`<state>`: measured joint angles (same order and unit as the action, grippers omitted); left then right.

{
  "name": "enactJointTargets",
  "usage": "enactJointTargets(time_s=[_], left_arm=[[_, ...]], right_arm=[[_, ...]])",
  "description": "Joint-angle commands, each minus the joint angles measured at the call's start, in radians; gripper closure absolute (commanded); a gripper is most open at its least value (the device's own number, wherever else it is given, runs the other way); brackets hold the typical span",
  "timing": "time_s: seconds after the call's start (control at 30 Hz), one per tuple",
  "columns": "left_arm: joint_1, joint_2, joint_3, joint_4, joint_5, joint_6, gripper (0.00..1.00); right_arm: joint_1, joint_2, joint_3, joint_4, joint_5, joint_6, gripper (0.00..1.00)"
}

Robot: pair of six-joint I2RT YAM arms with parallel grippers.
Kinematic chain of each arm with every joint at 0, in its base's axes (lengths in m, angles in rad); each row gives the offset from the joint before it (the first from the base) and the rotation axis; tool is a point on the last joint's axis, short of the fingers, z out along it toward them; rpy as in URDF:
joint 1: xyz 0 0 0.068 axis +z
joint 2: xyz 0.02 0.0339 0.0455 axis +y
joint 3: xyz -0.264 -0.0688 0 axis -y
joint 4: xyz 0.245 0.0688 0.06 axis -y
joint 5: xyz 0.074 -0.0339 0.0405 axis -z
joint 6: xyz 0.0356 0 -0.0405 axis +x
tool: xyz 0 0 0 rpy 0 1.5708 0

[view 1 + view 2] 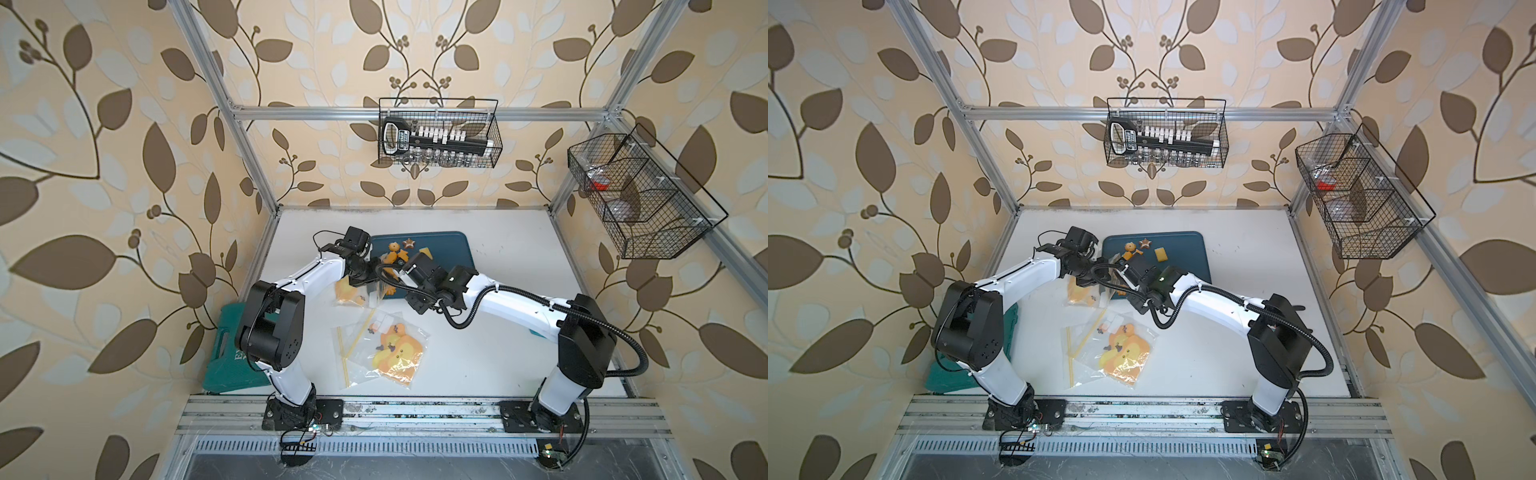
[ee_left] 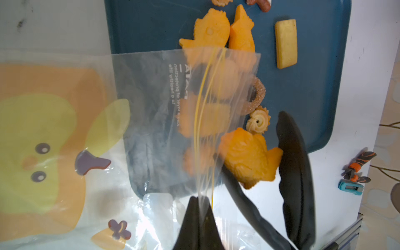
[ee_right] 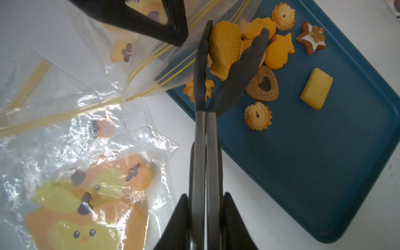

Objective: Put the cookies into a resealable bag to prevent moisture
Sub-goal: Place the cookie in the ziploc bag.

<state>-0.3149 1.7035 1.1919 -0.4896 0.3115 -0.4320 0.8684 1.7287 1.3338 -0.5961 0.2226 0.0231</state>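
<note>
While bag [image 2: 151,108] veils cookies [image 2: 211,32] | right pincer [image 3: 205,194], cropped, grips tongs [image 3: 238,71]

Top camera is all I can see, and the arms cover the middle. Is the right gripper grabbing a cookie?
Observer: Not by itself. The right gripper squeezes black tongs, and the tongs pinch a fish cookie.
Operator: What's the left one doing?
Observer: The left gripper is shut on the zip edge of a clear bag and holds that edge up.
Operator: Any cookies hiding under the arms?
Observer: Yes, a sugary heart cookie lies on the tray beside the tongs.
</note>
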Motion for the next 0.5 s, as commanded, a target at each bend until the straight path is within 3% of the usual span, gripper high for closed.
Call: enactJointTargets(time_s=[0.0, 0.17, 0.47], left_arm=[[-0.007, -0.024, 0.028, 0.003, -0.005, 0.013, 1.0], [-0.007, -0.025, 0.029, 0.006, 0.009, 0.015, 1.0], [-0.017, -0.037, 0.015, 0.012, 0.025, 0.026, 1.0]], right_arm=[[0.029, 0.019, 0.034, -0.032, 0.111, -0.07, 0.88], [0.069, 0.017, 0.01, -0.013, 0.149, -0.142, 0.89], [0.081, 0.014, 0.015, -0.006, 0.076, -0.218, 0.89]])
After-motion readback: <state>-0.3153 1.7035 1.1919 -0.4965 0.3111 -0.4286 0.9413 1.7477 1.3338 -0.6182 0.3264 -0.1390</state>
